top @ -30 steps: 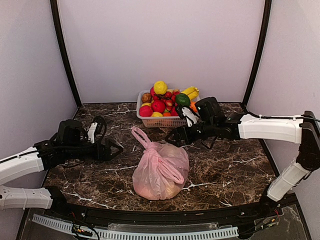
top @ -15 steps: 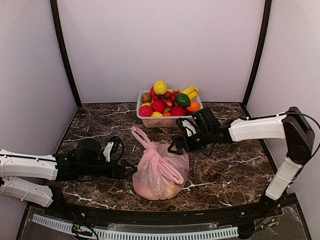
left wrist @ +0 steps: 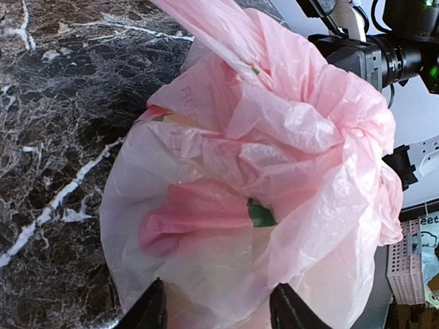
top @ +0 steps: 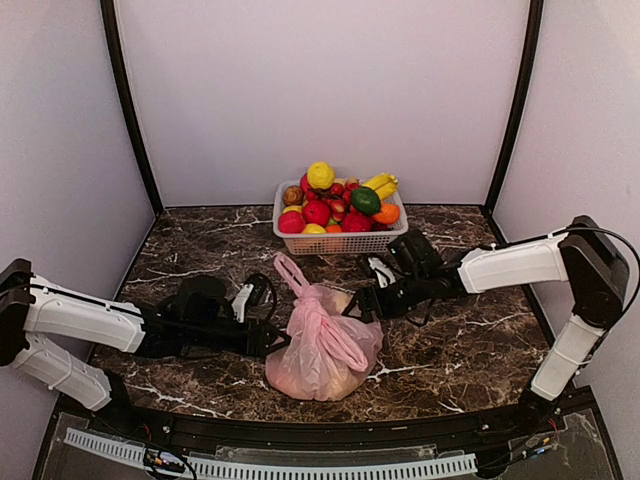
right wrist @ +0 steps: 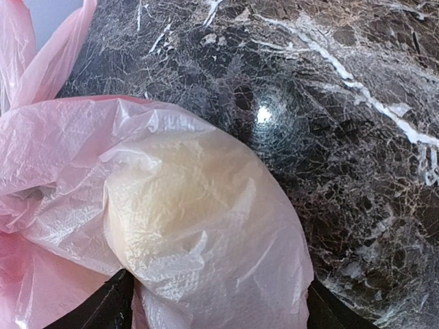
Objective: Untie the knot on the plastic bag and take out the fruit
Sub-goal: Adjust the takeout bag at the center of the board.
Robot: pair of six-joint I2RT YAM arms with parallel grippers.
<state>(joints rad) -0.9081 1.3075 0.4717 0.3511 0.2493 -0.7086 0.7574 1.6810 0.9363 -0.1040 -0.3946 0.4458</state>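
Observation:
The pink plastic bag (top: 322, 350) sits at the table's front middle. Its knot (top: 314, 314) is on top, and one handle ear (top: 290, 271) sticks up to the left. My left gripper (top: 276, 345) is low against the bag's left side. In the left wrist view its jaws (left wrist: 219, 310) stand apart with the bag's film (left wrist: 226, 260) bulging between them. My right gripper (top: 357, 304) is at the bag's upper right, and its jaws (right wrist: 216, 301) stand wide around a bulge. Fruit inside shows as a pale yellow shape (right wrist: 171, 199) and a green patch (left wrist: 260, 214).
A white basket (top: 342, 243) heaped with toy fruit stands against the back wall, just behind my right gripper. Dark marble table (top: 470, 340) runs on both sides of the bag. Side walls close in left and right.
Both arms have come in onto the bag. The left one swung down and right to its left side. Both pairs of jaws have narrowed, and the bag's top has shifted slightly right.

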